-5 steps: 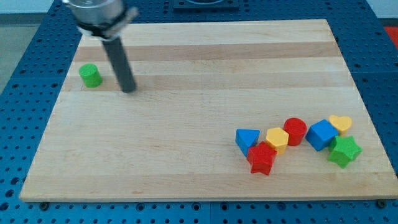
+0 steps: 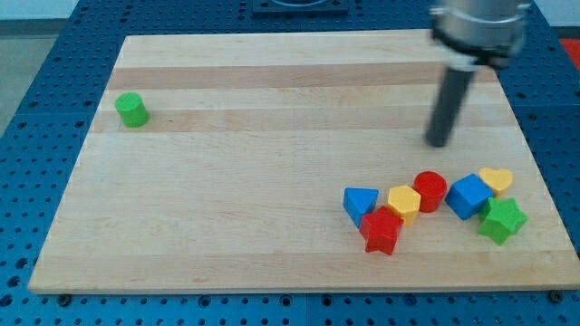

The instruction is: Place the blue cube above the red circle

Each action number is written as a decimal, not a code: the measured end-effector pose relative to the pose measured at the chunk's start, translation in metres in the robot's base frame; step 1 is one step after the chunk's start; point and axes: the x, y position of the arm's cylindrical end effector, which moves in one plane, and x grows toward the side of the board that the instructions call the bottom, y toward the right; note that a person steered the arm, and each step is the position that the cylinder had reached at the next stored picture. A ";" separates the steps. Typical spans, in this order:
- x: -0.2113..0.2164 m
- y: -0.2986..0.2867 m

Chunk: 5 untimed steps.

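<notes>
The blue cube (image 2: 468, 196) lies on the wooden board near the view's lower right, just right of the red circle (image 2: 430, 190) and nearly touching it. My tip (image 2: 439, 142) rests on the board above the red circle, about a block's width clear of it, and up-left of the blue cube. The dark rod rises from the tip toward the view's top right.
A yellow heart (image 2: 497, 179) and a green star (image 2: 501, 220) crowd the blue cube's right side. A yellow hexagon (image 2: 404, 203), red star (image 2: 381, 230) and blue triangle (image 2: 361, 202) lie left of the red circle. A green cylinder (image 2: 131, 110) stands far left.
My tip has swept from beside the green cylinder at the view's left across the board to the right, ending above the red circle. No block has moved.
</notes>
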 end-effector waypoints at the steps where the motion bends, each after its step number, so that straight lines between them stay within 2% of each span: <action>1: 0.021 0.103; 2: 0.041 0.123; 3: 0.093 0.123; 4: 0.115 0.089; 5: 0.159 0.031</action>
